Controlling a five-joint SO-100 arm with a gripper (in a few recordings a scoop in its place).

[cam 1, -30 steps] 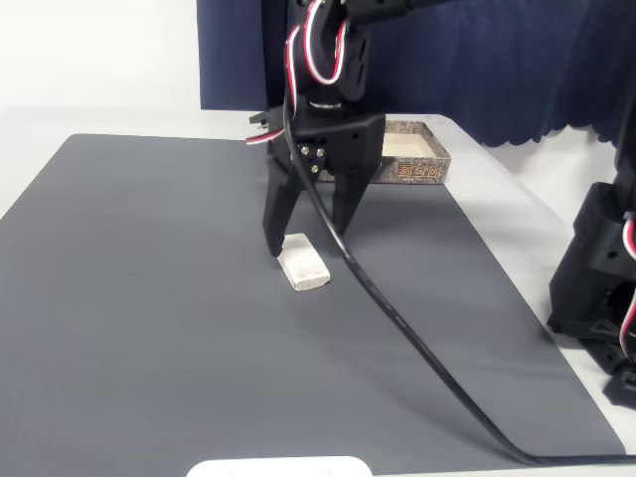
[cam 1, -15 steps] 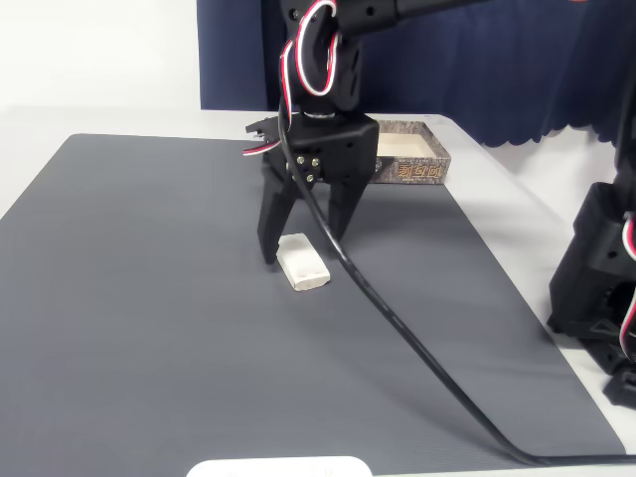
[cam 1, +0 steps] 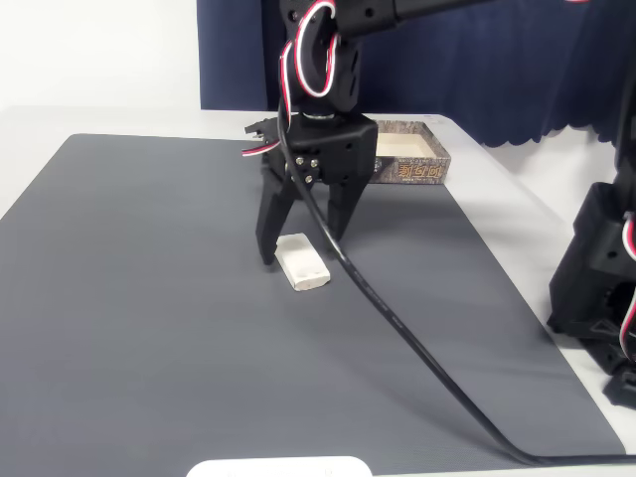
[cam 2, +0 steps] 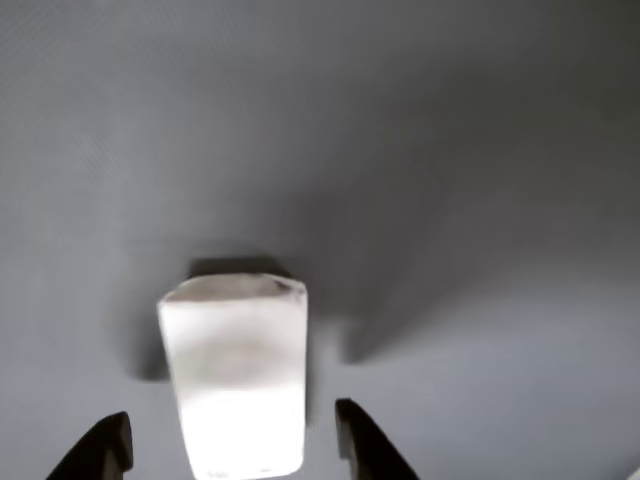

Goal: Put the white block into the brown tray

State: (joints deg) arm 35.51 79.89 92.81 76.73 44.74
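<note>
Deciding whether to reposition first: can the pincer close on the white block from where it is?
Probably yes. The open pincer straddles the white block, a finger on each side, and nothing else sits between them on the grey mat.

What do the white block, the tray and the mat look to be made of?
White block: matte, rounded edges, probably rubber or soft plastic, eraser-like. Brown tray: printed wood-grain walls, pale inside, likely cardboard. Grey mat: dull, finely textured, perhaps rubber or fabric. The open tool is black plastic.
</note>
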